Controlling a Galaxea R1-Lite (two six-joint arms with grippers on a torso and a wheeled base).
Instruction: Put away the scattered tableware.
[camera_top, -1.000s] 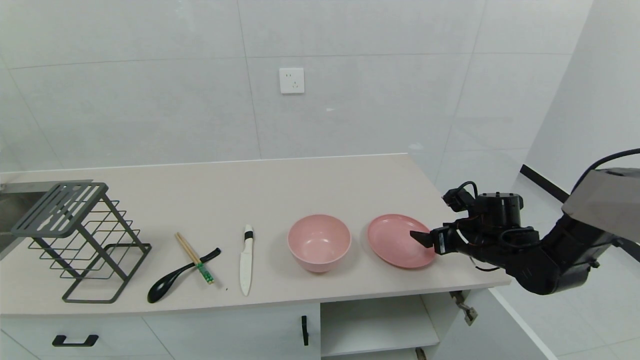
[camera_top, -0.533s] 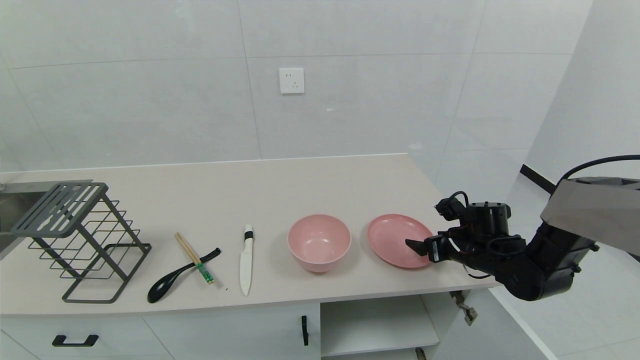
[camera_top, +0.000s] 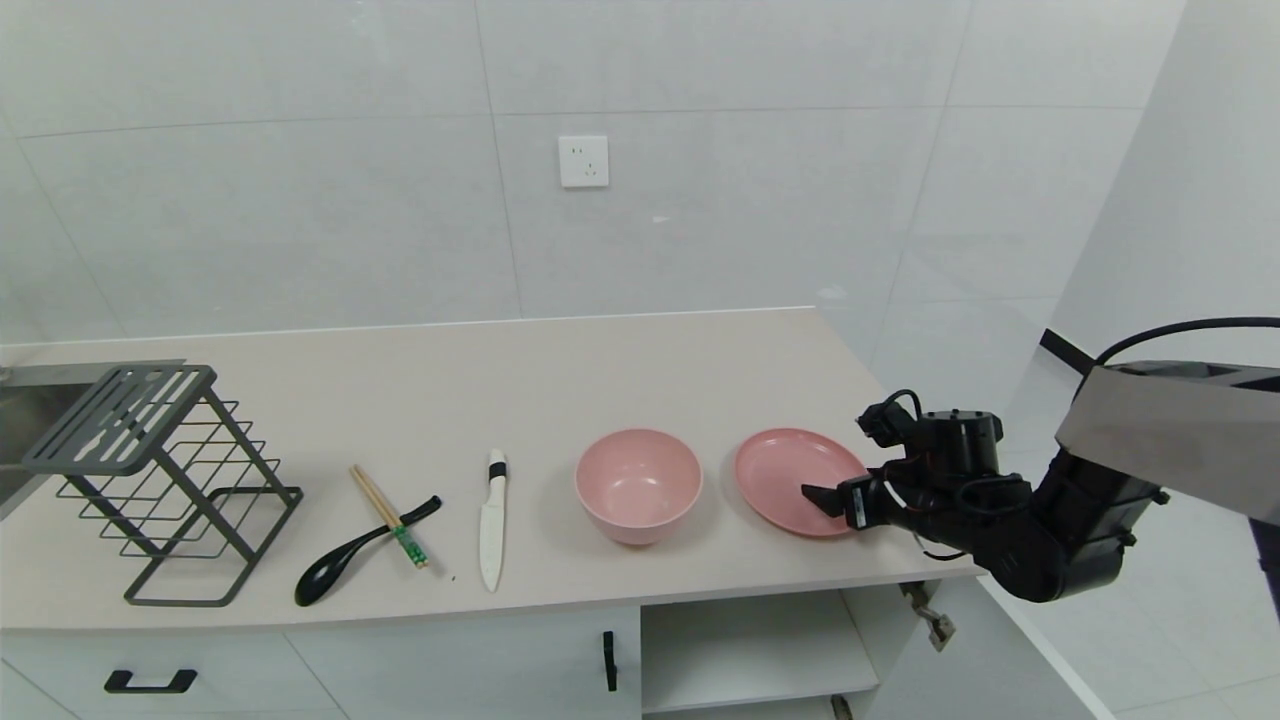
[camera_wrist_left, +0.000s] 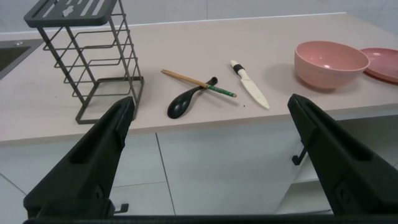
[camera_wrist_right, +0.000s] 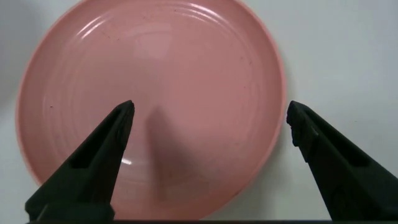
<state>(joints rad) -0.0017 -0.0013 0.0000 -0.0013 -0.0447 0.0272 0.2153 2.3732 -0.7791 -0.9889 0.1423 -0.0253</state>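
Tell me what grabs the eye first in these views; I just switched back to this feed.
The right gripper, fingers spread wide, hovers over the pink plate at the right end of the counter, with a matching pink bowl just to the plate's left. Farther left lie a white knife, a black spoon crossed with chopsticks, and a dark wire rack at the far left end.

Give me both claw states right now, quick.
Left claw: open, holding nothing.
Right claw: open, holding nothing, poised over the pink plate.
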